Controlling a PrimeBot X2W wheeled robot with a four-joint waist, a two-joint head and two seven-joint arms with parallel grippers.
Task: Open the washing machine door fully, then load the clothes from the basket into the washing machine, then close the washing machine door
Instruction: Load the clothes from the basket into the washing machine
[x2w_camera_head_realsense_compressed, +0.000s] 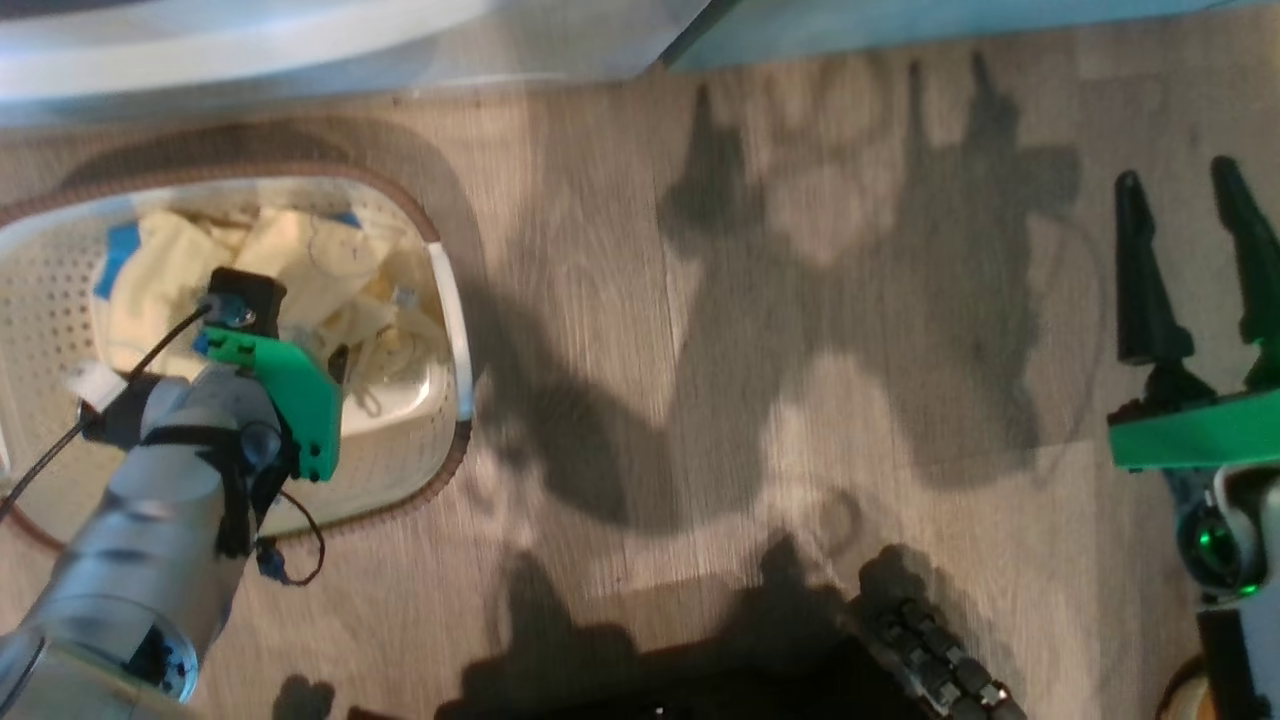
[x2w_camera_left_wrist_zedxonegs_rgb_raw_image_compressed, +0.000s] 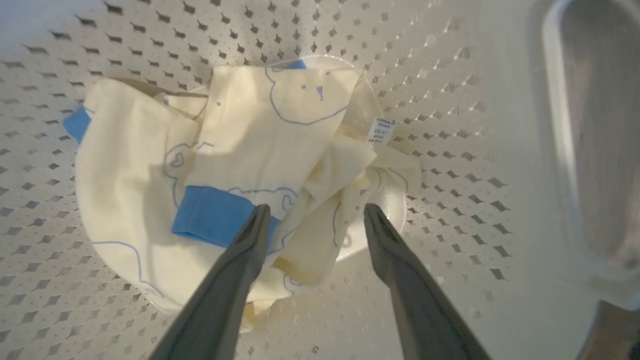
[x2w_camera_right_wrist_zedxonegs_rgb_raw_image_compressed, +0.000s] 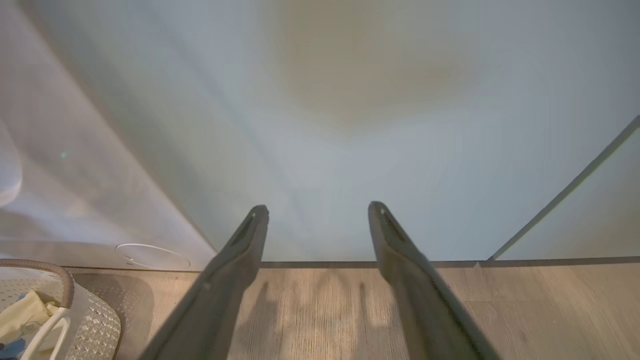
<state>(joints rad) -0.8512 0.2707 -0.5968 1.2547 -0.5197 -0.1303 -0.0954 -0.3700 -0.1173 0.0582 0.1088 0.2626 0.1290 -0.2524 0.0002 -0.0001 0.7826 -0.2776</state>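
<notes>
Wood-grain floor (x2w_camera_head_realsense_compressed: 700, 400) is spread beneath everything. At the left, the clothes (x2w_camera_left_wrist_zedxonegs_rgb_raw_image_compressed: 240, 150) are heaped in the basket (x2w_camera_head_realsense_compressed: 40, 300), directly ahead of the left gripper (x2w_camera_left_wrist_zedxonegs_rgb_raw_image_compressed: 315, 212), whose fingers are spread apart, empty, just above the heap. Far right, the right gripper (x2w_camera_head_realsense_compressed: 1177, 175) is held parted over bare floor, so the left arm is judged nearer.

Left claw (x2w_camera_left_wrist_zedxonegs_rgb_raw_image_compressed: 316, 209), right claw (x2w_camera_right_wrist_zedxonegs_rgb_raw_image_compressed: 318, 207) agape

We record: basket (x2w_camera_head_realsense_compressed: 30, 310), cream, perforated, brown-rimmed, upright near the washing machine (x2w_camera_right_wrist_zedxonegs_rgb_raw_image_compressed: 60, 215), which is white with a round flap low on its front. Clothes (x2w_camera_left_wrist_zedxonegs_rgb_raw_image_compressed: 140, 165), pale yellow with blue trim, lie crumpled inside the basket.
</notes>
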